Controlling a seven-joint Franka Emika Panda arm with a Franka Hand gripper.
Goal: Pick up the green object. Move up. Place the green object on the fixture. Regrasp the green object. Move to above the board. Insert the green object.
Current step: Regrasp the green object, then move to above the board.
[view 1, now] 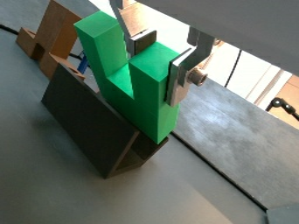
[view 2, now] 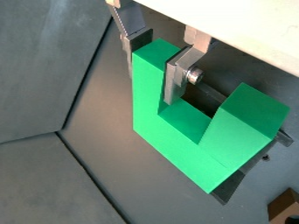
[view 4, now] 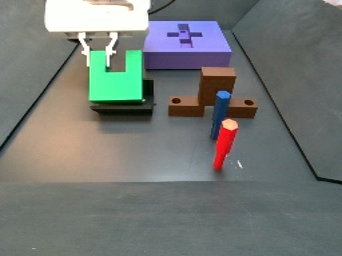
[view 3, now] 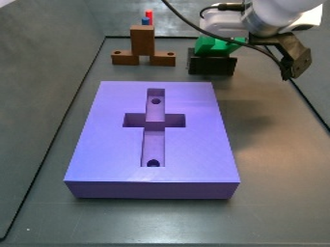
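Observation:
The green object is a bright green U-shaped piece. It stands with its arms up on the dark fixture, leaning against the fixture's back wall. It also shows in the other wrist view and in both side views. My gripper straddles one arm of the U from above, and both fingers lie flush against that arm's sides. In a side view the gripper hangs tilted over the fixture. The purple board with its cross-shaped recess lies apart from the fixture.
A light brown piece with an upright post stands beside the fixture and shows in a wrist view. A red peg and a blue peg stand upright near it. Dark walls edge the grey floor.

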